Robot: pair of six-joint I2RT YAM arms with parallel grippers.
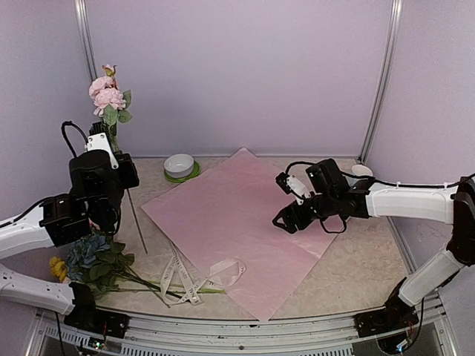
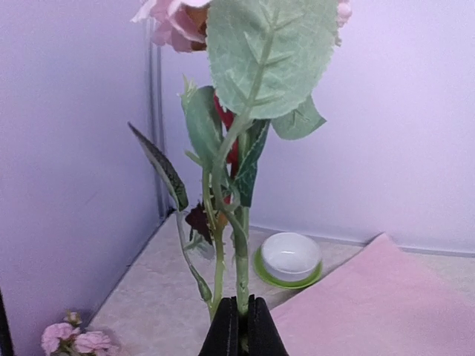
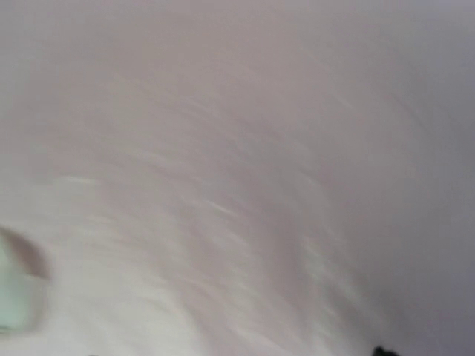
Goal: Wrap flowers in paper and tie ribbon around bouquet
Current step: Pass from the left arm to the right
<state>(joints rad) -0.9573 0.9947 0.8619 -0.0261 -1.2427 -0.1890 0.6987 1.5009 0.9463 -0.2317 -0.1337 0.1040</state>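
My left gripper is shut on the green stem of a pink flower and holds it upright above the table's left side. Its thin stem end hangs down toward the table. More flowers, blue and yellow, lie at the near left. The lilac-pink paper lies flat in the middle. The cream ribbon lies across its near-left edge. My right gripper hovers open over the paper's right part. The right wrist view is only a pale blur. No bouquet is in view.
A white bowl on a green lid stands behind the paper's left corner. A small white round object sits at the back right. Small pink blooms show low in the left wrist view. Lilac walls enclose the table.
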